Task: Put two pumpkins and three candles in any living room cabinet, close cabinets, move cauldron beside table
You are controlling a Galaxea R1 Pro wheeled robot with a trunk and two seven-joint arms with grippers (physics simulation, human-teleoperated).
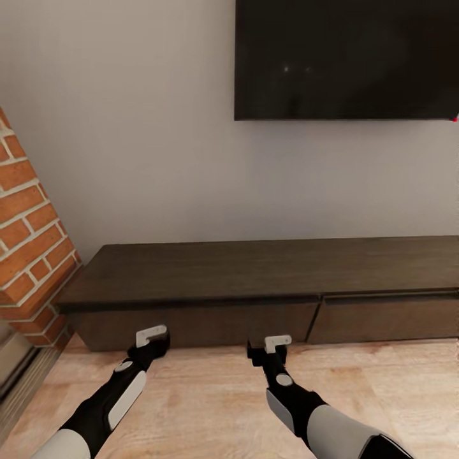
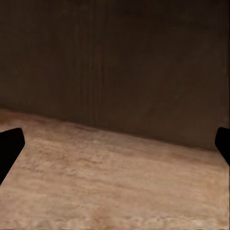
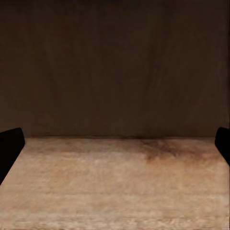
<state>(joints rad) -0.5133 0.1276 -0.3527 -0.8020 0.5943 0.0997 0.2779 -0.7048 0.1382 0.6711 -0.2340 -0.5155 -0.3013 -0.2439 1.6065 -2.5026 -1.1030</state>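
Wood flooring [image 1: 210, 408] fronts the closed cabinet [image 1: 255, 299] as my left pincer [image 1: 152, 336] and right pincer [image 1: 278, 344], both spread wide and empty, risk bumping its handleless drawer fronts.

The cabinet [image 1: 255, 280] is finished in matt dark-brown wood grain; the floor [image 1: 210, 408] in pale smooth wood. A rough brick wall [image 1: 29, 236] and glossy black screen [image 1: 344, 57] are seen.
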